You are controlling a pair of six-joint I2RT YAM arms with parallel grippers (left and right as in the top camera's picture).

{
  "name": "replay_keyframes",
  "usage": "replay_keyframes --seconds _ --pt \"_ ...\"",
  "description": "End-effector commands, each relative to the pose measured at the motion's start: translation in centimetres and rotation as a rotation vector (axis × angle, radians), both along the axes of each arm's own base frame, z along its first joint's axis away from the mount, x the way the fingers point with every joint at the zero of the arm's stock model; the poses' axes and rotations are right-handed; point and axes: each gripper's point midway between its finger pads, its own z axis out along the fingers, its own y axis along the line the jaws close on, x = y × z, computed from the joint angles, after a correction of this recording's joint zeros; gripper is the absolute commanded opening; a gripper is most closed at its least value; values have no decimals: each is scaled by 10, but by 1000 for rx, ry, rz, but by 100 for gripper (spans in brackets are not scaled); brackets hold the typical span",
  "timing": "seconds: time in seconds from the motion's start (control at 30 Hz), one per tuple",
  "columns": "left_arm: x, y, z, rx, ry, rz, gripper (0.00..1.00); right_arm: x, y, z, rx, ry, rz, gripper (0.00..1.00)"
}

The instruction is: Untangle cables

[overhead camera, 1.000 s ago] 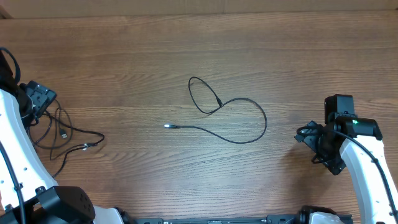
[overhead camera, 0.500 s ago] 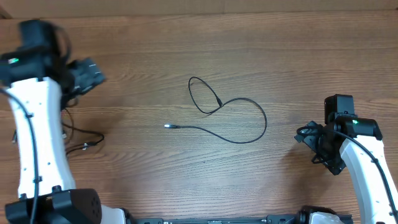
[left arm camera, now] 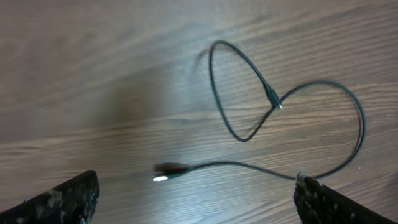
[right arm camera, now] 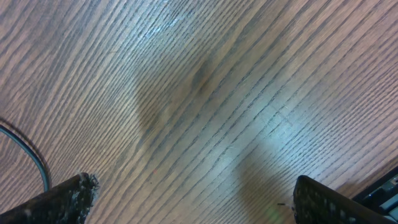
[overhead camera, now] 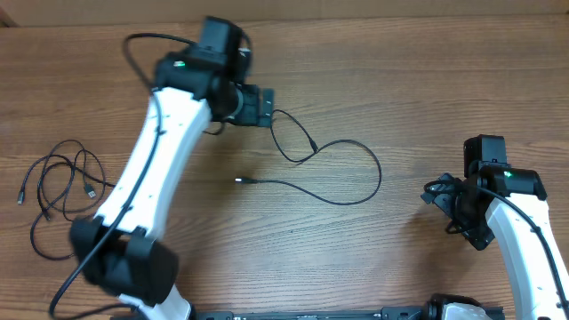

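While looking out past the wide-spread fingers of the left gripper (left arm camera: 199, 199), can see one loose cable (left arm camera: 292, 124) just ahead on the wood table (left arm camera: 93, 74). Nothing held between those fingers.

Lies long from side to side, in front of the left gripper and off to one side of the right gripper (right arm camera: 193, 199). Points its silver plug (left arm camera: 160, 178) away from the right gripper. Runs from that plug toward the right gripper, bends round in a big curve near it, then comes back. Ends in a small loop, with the top of the loop just beside the left gripper. Rests its other plug (left arm camera: 273, 99) against its own cord.

Right gripper spread wide too, gripping nothing, over bare wood.

Well behind the left gripper, far from the right one: a bunch of cables (overhead camera: 62, 191), thin and black, all looped over each other.

A second ago, left gripper raised over that bunch; now swung right across to the loose cable. Bunch now in plain sight and spread just as before. Same spot for the right gripper. Same shape for the loose cable.
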Motion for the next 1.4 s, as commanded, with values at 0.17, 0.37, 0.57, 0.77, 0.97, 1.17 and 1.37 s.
replay_keyframes --seconds 0.17,0.37,0.57,0.77,0.97,1.17,1.37 --pt "-1 -46 -90 -4 221 51 100 8 -4 10 -23 -39 1 100" --pt "-7 -69 -153 27 328 9 60 7 -4 10 -23 -38 1 100" --pt "5 -66 -143 22 281 22 4 7 -4 10 -23 -38 1 100" --pt "28 -9 -74 156 103 183 4 7 -4 10 -23 -38 4 100" --pt "32 86 44 250 -159 402 4 8 -4 10 -23 -38 4 100" --pt "-7 204 152 253 -421 769 4 8 -4 10 -23 -39 4 100" --pt "-59 273 183 151 -470 1037 5 8 -4 10 -23 -42 4 100"
